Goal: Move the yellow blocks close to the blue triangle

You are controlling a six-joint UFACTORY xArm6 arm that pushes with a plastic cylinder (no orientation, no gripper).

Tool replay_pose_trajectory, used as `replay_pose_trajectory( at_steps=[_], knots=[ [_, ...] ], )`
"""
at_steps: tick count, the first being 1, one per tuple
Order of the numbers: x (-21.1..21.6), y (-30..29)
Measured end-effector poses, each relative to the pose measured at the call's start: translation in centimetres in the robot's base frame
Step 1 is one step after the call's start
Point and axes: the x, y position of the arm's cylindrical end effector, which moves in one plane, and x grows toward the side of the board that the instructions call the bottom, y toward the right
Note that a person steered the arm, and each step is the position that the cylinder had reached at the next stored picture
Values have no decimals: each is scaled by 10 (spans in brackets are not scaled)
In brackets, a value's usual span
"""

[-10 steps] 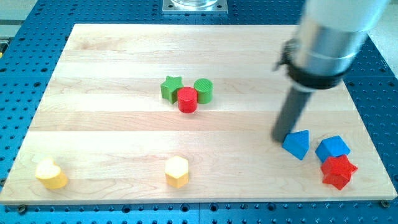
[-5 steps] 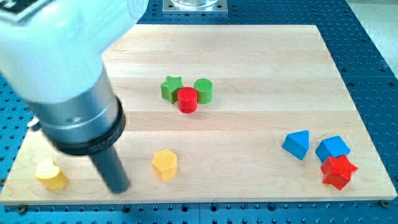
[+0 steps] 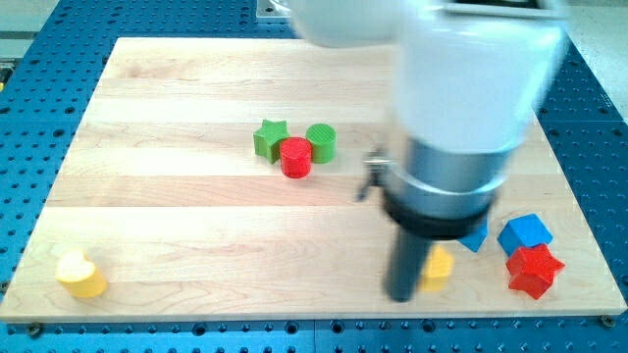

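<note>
One yellow hexagonal block (image 3: 438, 267) has just been pushed beside the partly hidden blue triangle (image 3: 476, 235); rod tip (image 3: 402, 297) touching its left. No jaws exist. Yellow heart block (image 3: 79, 274) remains far left.

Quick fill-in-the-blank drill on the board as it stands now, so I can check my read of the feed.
1. My tip sits just to the view's ___ of the yellow hexagon block.
2. The yellow heart block lies near the board's bottom-___ corner.
3. The arm partly hides the ___ triangle.
4. The red cylinder sits between two ___ blocks.

Missing words: left; left; blue; green
</note>
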Motion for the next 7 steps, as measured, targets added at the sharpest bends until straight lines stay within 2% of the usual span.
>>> replay_pose_trajectory(
  at_steps=[1,2,3,5,6,7],
  knots=[
    [-4,21],
    [16,-24],
    [17,-50],
    [17,-141],
    [17,-150],
    [16,-191]
  ],
)
